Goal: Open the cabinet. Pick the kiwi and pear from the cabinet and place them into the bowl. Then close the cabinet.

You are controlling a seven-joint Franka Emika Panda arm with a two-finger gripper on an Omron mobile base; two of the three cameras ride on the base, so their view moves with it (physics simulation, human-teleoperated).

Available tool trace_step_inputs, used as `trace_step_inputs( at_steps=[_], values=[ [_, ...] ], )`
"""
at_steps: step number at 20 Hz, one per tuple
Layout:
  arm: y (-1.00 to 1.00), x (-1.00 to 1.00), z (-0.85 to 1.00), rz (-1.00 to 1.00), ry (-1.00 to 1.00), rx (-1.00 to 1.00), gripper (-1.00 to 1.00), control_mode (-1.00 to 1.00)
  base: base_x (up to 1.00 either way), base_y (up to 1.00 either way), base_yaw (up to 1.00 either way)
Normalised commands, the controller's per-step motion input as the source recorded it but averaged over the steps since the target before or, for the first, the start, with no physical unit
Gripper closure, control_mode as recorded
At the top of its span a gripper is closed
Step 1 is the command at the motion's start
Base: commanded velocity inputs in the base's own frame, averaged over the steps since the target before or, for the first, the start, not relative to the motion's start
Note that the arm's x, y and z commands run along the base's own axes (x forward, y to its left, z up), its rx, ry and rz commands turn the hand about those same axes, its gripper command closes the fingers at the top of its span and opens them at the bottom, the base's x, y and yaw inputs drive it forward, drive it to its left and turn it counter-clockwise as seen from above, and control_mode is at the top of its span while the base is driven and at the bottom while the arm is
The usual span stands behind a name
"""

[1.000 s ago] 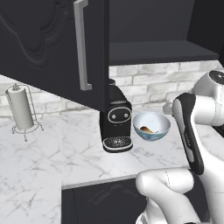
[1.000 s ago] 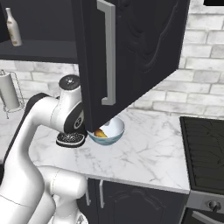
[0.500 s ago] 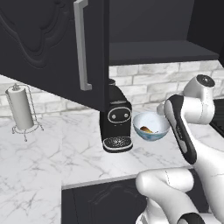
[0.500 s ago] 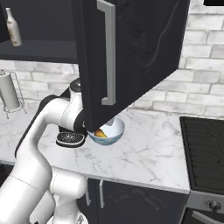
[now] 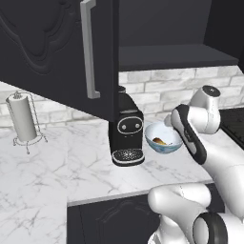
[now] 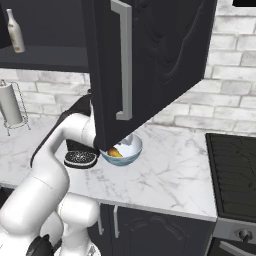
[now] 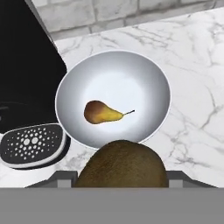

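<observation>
One bowl (image 7: 114,61) is seen, with one pear (image 7: 101,112) inside it and one kiwi (image 7: 123,163) shown at its near rim. One coffee machine (image 5: 125,129), one paper towel roll (image 5: 22,117), one bottle (image 6: 15,32) and two open cabinet doors (image 5: 52,50) are counted.

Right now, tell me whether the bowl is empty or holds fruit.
Not empty. The bowl holds the pear, lying on its side. The kiwi is not in it yet; it sits at the hand view's bottom edge.

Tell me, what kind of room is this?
It looks like a kitchen: a marble counter with a black coffee machine, a stove, and a big black cabinet on a brick wall.
</observation>
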Motion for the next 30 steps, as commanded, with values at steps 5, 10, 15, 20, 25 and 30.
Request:
trace_step_inputs(
  at_steps=[5,10,15,20,25,30],
  values=[
    [0.0,0.31,-0.27,0.0,0.08,0.05,1.0,-1.0,0.0,0.0,0.0],
    [0.0,0.26,-0.25,0.0,0.06,0.04,1.0,-1.0,0.0,0.0,0.0],
    [0.0,0.28,-0.18,0.0,0.02,0.02,1.0,-1.0,0.0,0.0,0.0],
    [-0.02,0.24,-0.17,0.0,0.0,0.0,1.0,-1.0,0.0,0.0,0.0],
    [-0.1,0.13,-0.29,0.0,0.0,0.0,1.0,-1.0,0.0,0.0,0.0],
    [-0.11,0.06,-0.29,0.0,0.0,0.0,1.0,-1.0,0.0,0.0,0.0]
  ],
)
